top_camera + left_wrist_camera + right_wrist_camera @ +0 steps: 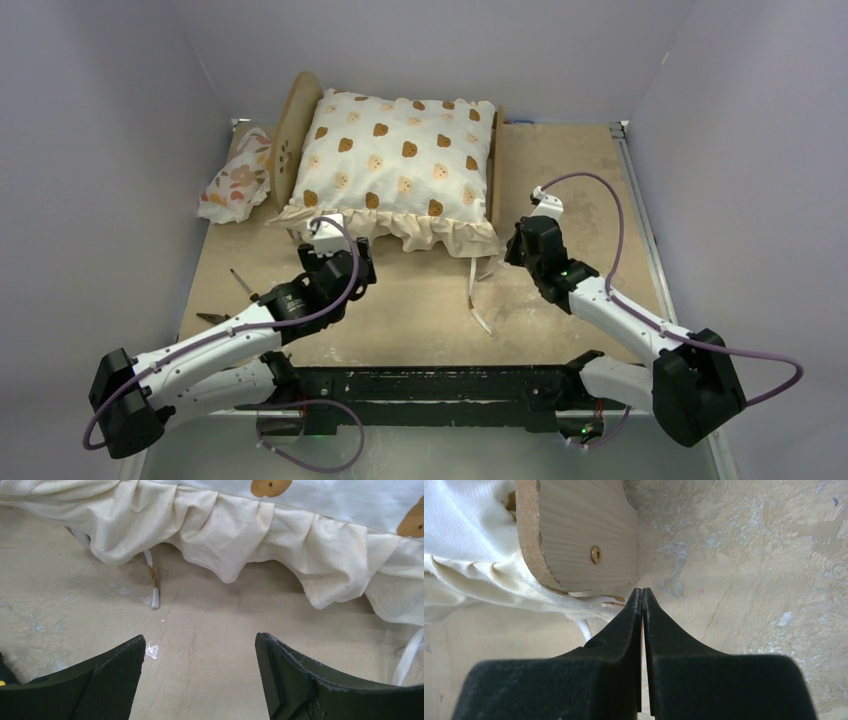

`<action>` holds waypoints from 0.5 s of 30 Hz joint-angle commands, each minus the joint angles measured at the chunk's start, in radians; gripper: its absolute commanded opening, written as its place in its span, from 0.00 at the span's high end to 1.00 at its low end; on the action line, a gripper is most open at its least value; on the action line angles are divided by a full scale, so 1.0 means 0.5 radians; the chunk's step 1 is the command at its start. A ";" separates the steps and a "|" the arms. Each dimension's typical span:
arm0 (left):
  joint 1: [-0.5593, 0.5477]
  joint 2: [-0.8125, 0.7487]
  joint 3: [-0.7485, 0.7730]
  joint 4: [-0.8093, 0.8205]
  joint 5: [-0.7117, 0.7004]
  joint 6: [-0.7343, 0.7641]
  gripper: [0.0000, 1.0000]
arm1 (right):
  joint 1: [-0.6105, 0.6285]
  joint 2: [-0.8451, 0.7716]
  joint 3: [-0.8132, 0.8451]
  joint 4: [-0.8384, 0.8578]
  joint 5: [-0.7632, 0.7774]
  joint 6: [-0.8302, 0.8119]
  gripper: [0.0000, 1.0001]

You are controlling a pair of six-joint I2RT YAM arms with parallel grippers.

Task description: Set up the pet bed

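The pet bed [292, 125] stands at the back of the table, its rounded light-wood headboard on the left. The cream bear-print cushion [400, 160] covers its base, and the ruffle hangs over the front. My left gripper [338, 250] is open and empty just in front of the ruffle [235, 535]; its fingers [115, 675] hover over bare table. My right gripper [522, 245] is shut and empty. Its tips [642, 592] sit at the lower corner of the bed's wooden end board [579, 535]. The striped base is hidden.
The small floral pillow [238, 178] lies on the table left of the headboard. White tie straps [476, 290] trail from the cushion onto the table; one shows in the left wrist view [154, 587]. Thin dark bits [240, 283] lie at the left. Walls close in on three sides.
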 commanded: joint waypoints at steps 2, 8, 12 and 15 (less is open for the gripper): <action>0.080 0.070 -0.036 0.083 0.023 -0.068 0.20 | -0.004 -0.041 0.050 -0.035 -0.009 -0.018 0.96; 0.210 0.176 -0.013 0.286 0.230 0.015 0.20 | -0.003 -0.303 0.097 -0.100 -0.211 -0.133 0.67; 0.332 0.271 0.013 0.421 0.500 0.029 0.20 | -0.003 -0.302 0.126 -0.116 -0.339 -0.185 0.60; 0.405 0.341 0.057 0.536 0.717 0.021 0.20 | -0.005 -0.259 0.101 -0.047 -0.425 -0.161 0.59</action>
